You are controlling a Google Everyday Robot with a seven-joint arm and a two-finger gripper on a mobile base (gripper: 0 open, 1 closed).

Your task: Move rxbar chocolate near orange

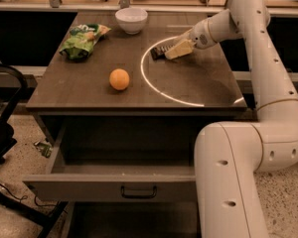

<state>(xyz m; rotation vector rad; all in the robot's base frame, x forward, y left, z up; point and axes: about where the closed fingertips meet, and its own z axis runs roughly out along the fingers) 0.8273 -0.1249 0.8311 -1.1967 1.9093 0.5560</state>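
Note:
The rxbar chocolate [158, 52], a dark flat bar, is at the back right of the table, and only its left end shows. My gripper [175, 49] reaches in from the right, with its pale fingers [180, 47] closed over the bar's right part, low over the tabletop. The orange [119, 79] sits alone near the table's front middle, well to the left of and in front of the gripper.
A green snack bag [83, 40] lies at the back left and a white bowl [131, 20] stands at the back middle. The table [79, 93] has an open drawer [114, 185] below its front edge. A bright ring of light [154, 86] marks the tabletop. A dark chair [2, 133] stands at the left.

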